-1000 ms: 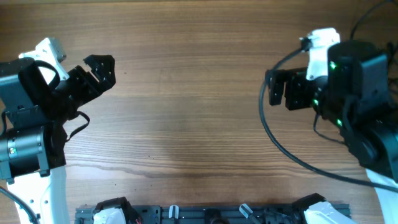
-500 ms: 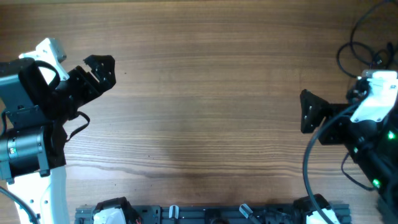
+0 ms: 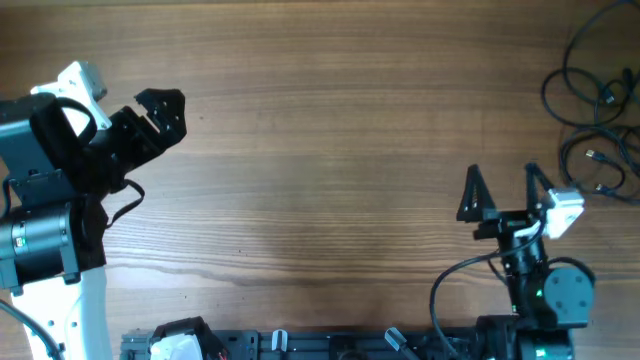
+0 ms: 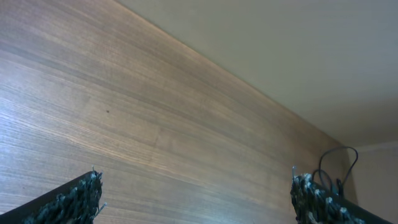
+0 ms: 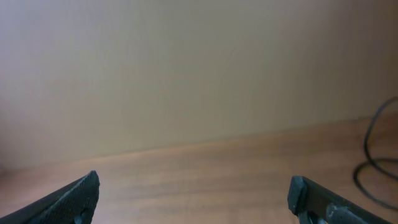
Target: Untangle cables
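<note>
Both spread, empty: left claw (image 3: pixel 162 106), right claw (image 3: pixel 499 174); cables (image 3: pixel 607 97) lie looped on table (image 3: pixel 320 150).

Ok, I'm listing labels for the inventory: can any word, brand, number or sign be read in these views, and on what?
None can be read. The cables, the table, the left gripper and the right gripper show no legible print in any view.

Cables (image 3: pixel 585 123) running out of shot
Overhead, they spill past the right edge; the plugs are small but can be made out, and I can't tell whether the loops knot. The right wrist camera catches one curve, cut at its edge.
</note>
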{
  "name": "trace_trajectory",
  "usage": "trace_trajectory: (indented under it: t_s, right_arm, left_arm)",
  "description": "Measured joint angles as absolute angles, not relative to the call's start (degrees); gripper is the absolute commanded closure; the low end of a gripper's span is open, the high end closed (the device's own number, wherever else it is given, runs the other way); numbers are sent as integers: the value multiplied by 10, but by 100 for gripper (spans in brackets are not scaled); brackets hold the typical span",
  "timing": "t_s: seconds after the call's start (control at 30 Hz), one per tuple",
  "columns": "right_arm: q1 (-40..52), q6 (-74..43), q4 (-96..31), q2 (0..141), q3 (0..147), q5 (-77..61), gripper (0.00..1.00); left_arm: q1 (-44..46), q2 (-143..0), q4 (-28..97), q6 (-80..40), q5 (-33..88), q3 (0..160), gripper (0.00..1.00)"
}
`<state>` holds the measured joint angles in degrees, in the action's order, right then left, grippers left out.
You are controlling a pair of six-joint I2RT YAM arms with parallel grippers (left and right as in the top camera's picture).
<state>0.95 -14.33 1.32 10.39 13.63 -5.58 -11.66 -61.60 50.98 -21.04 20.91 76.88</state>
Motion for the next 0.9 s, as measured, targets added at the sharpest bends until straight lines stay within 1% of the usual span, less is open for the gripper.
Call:
trace_trajectory:
  t_s: [0.13, 0.27, 0.4, 0.9]
  right_arm:
    - [9, -150, 39, 53, 57, -56, 0]
    - [9, -150, 48, 22, 13, -56, 0]
    - [9, -149, 3, 11, 4, -56, 0]
    - [9, -178, 2, 11, 4, -56, 0]
  left_arm:
    - [-116, -616, 510, -210, 209, 769, 0]
    - [-117, -616, 510, -210, 209, 769, 0]
    - [-117, -616, 510, -210, 209, 769, 0]
    - [-117, -616, 510, -210, 209, 769, 0]
